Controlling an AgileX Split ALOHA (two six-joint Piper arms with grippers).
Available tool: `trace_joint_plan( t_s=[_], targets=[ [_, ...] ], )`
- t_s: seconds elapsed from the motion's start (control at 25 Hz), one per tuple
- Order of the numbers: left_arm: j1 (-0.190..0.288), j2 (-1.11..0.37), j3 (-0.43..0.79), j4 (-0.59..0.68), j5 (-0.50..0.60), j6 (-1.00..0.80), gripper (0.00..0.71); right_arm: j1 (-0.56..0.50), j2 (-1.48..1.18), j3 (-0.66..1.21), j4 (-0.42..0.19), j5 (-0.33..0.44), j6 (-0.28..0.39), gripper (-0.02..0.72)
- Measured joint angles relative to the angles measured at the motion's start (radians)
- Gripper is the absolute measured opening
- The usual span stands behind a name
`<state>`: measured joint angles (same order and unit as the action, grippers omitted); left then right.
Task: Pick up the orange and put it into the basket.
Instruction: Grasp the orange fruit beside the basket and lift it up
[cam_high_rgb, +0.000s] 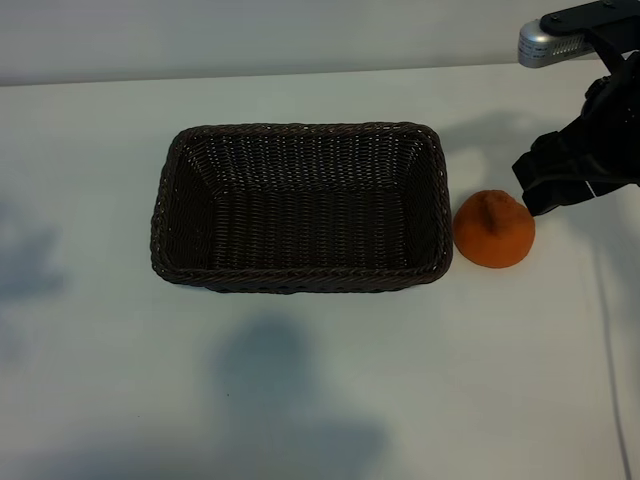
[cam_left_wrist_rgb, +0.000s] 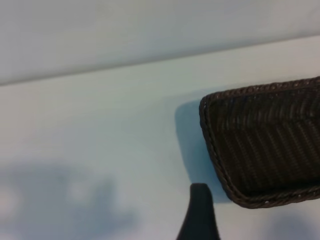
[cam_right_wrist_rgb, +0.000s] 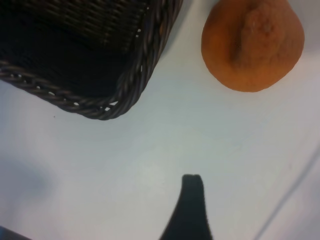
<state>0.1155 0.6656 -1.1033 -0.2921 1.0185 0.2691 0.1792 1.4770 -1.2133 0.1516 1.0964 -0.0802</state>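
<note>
The right hand (cam_high_rgb: 545, 190) hung just beside the orange (cam_high_rgb: 494, 229), fingers spread and holding nothing. The orange sat on the white counter (cam_high_rgb: 320, 400), stem end up, close against the short wall of the basket (cam_high_rgb: 300, 133), which was empty. The likely trouble lay in that narrow gap: a finger coming down on the basket side could catch the wicker rim or nudge the round fruit into a roll. The left hand (cam_left_wrist_rgb: 199, 212), also spread and empty, was off by the basket's far end.
</note>
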Motion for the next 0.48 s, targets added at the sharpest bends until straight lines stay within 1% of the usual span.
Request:
trace_joint_plan(
  t_s=[0.2, 0.48],
  targets=[
    [0.0, -0.226, 0.198, 0.032, -0.042, -0.036, 0.583, 0.0, 0.0, 0.0, 0.0, 0.0, 0.0, 0.595],
    [0.0, -0.466, 0.407, 0.221, -0.062, -0.186, 0.583, 0.0, 0.0, 0.0, 0.0, 0.001, 0.0, 0.595]
  ],
)
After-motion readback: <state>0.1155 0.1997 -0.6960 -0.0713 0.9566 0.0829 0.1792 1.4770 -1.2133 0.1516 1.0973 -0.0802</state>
